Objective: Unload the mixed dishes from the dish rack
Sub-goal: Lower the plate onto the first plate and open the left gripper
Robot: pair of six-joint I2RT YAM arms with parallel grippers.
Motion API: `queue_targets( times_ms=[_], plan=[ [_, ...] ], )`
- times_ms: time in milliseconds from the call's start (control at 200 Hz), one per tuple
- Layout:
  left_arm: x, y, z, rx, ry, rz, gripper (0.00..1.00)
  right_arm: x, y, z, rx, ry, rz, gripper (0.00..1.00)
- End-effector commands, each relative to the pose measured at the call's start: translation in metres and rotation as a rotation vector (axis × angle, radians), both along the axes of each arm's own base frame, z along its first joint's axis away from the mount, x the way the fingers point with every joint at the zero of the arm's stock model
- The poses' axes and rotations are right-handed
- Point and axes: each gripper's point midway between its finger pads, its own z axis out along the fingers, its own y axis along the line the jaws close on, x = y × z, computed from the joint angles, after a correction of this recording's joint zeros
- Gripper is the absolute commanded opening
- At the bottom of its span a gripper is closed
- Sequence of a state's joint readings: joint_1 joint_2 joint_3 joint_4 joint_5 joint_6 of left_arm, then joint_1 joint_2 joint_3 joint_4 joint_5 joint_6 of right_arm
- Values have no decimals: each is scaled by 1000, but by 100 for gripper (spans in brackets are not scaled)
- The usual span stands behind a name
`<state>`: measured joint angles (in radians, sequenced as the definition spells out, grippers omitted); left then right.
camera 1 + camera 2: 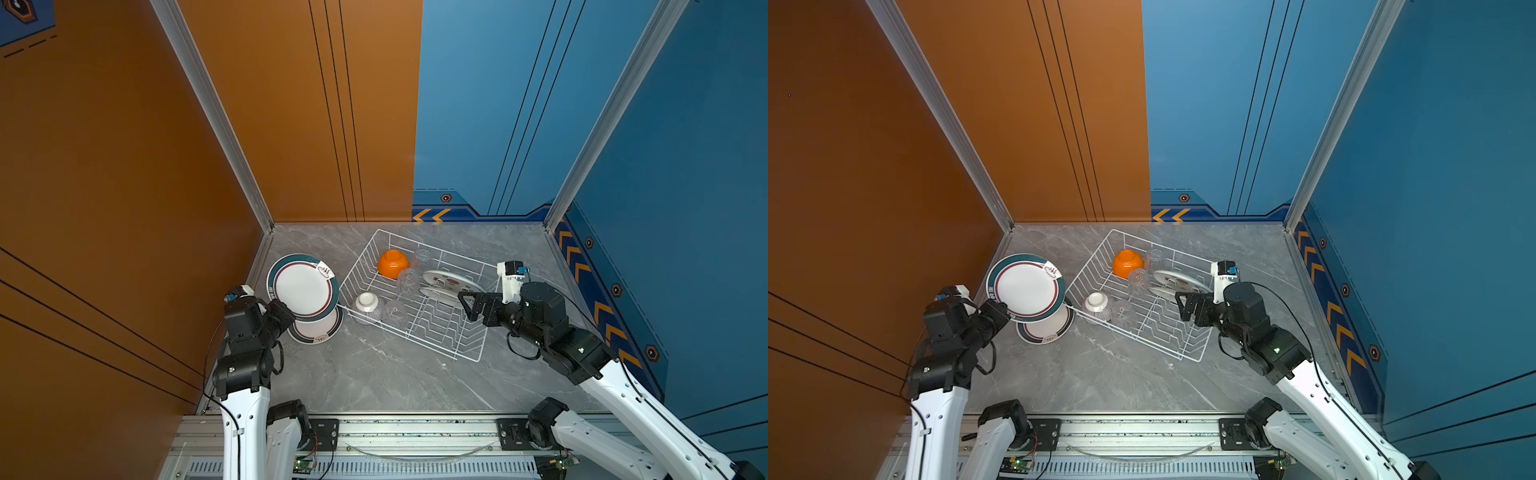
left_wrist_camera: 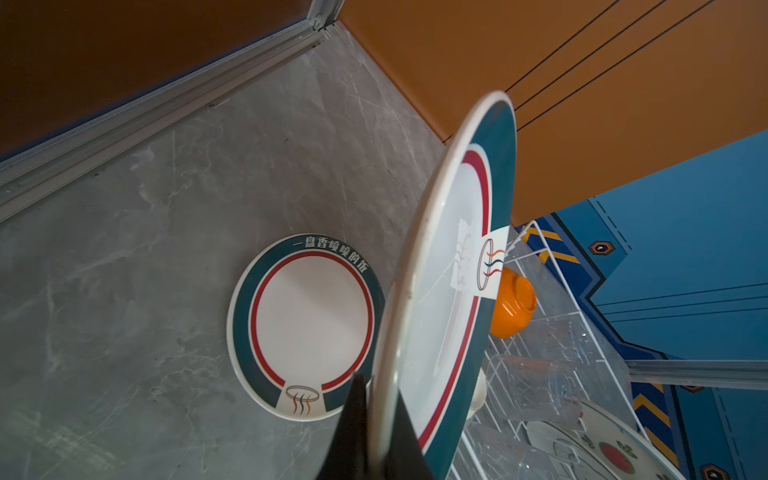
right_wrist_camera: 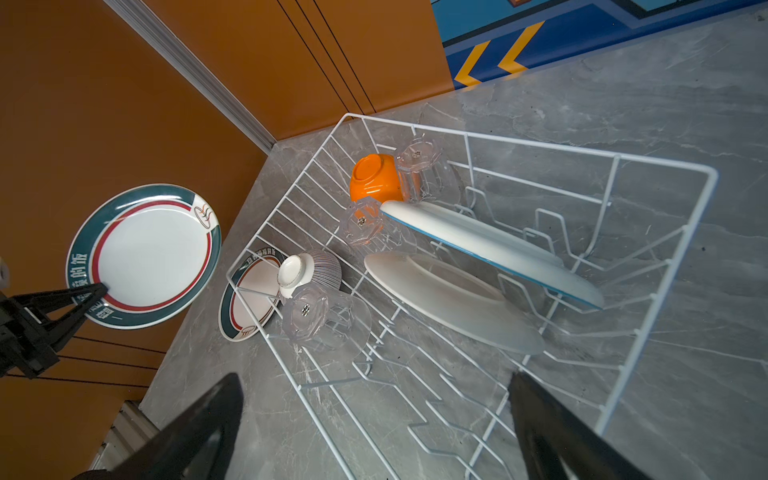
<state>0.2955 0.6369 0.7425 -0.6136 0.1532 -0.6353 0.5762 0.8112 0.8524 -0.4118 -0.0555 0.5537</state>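
Beside the wire dish rack (image 1: 440, 332), we see the left gripper (image 2: 374, 399) clamping a glossy round teal-rimmed plate (image 1: 303, 286) by its edge (tilted above its twin (image 1: 320, 331), flat on grey marble (image 1: 374, 374)); the right gripper (image 3: 374, 380) hovers over the rack, jaws wide.

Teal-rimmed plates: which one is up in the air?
The upper teal plate, pinched at its rim by the left fingers and tilted. The lower teal plate lies flat on the table, partly beneath it.
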Motion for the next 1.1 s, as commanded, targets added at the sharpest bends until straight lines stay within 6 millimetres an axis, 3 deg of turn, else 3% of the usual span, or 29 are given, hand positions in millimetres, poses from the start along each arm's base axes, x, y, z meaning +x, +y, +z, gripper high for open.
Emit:
queue_targets(
  times_ms=[0, 155, 495, 971, 1026, 1091],
  plan=[
    [1, 10, -20, -28, 20, 34, 0, -6, -3, -8, -40, 5, 17, 100],
    [2, 17, -59, -151, 63, 67, 0, -9, -2, -9, -46, 8, 32, 100],
    [1, 17, -96, -239, 95, 77, 0, -3, 2, -35, -85, 78, 30, 100],
    [0, 7, -114, -268, 153, 44, 0, 4, 5, -43, -91, 100, 22, 100],
    [1, 5, -116, -280, 160, 35, 11, 4, 5, -43, -94, 102, 23, 100],
    [3, 2, -116, -280, 168, 13, 40, 4, 5, -45, -101, 102, 27, 100]
  ],
)
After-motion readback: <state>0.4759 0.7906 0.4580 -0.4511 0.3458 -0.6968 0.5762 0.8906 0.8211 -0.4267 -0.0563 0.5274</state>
